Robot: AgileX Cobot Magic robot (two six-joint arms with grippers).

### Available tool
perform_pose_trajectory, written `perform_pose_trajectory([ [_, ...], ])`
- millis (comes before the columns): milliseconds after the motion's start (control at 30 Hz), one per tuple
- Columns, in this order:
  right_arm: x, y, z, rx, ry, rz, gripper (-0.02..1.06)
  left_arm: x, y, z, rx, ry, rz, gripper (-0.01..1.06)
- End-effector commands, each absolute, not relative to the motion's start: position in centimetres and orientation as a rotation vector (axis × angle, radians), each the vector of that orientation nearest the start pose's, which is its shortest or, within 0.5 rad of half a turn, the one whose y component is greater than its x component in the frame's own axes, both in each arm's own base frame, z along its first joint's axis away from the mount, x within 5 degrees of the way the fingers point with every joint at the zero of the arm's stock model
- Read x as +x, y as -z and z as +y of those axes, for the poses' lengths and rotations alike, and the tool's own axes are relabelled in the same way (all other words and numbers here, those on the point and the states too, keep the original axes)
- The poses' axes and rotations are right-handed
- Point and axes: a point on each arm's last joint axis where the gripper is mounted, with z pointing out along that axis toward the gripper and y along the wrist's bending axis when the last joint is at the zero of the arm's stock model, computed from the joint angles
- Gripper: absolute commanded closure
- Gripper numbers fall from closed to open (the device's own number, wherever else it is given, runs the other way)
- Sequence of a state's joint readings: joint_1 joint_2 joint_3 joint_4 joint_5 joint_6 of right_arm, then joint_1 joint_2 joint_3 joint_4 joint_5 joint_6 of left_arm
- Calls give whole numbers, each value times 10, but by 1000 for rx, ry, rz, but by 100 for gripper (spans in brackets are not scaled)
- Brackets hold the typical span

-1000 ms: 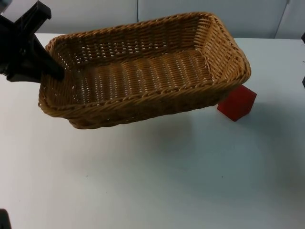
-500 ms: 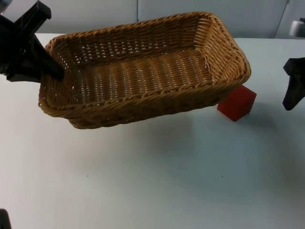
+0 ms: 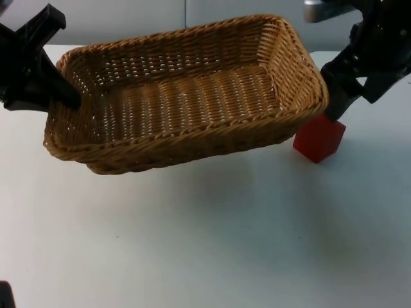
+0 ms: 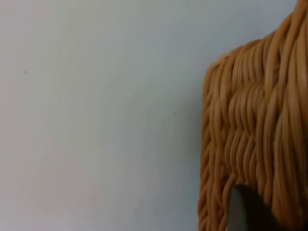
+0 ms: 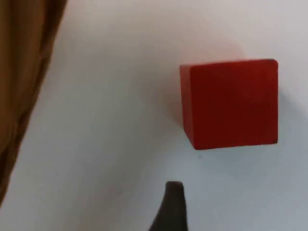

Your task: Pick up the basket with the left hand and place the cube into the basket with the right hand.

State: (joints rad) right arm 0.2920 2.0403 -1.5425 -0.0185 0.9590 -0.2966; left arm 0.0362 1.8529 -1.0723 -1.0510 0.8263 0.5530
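Left gripper (image 3: 64, 96) pinches the oblong woven wicker basket (image 3: 186, 96) by its end rim. Small red cube (image 3: 319, 138) sits beside the basket's far end, just below right gripper (image 3: 340, 102), jaws probably spread.

Top cam was fixed, looked down and forward over the white surface (image 3: 212, 244) toward the grey partition wall (image 3: 128, 16), wide enough to take in the whole basket (image 3: 186, 96) and the cube (image 3: 319, 139). Left wrist cam sat tight against the basket's weave (image 4: 260, 134), facing down onto the surface (image 4: 96, 115). Right wrist cam looked down at close range on the cube (image 5: 231, 103), basket edge (image 5: 24, 72) beside it. Top shared the basket with both wrist cams, the cube with the right one.
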Motion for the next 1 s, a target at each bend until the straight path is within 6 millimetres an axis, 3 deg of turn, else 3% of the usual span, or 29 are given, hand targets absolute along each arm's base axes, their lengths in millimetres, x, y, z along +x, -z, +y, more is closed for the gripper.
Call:
perform_pose_trajectory([
  [0, 401, -184, 131, -883, -4, 2811, 34, 351, -187, -53, -289, 1124, 2636, 105],
  [367, 409, -143, 135, -865, -12, 2874, 34, 351, -187, -53, -290, 1121, 2636, 105],
  [600, 418, -156, 141, -846, -49, 2816, 34, 351, -187, -53, -290, 1121, 2636, 105],
  [733, 426, -172, 151, -833, -167, 2747, 34, 351, -187, -53, -290, 1121, 2636, 105],
  [967, 429, -175, 154, -824, -203, 2723, 34, 351, -187, -53, -292, 1118, 2634, 105],
])
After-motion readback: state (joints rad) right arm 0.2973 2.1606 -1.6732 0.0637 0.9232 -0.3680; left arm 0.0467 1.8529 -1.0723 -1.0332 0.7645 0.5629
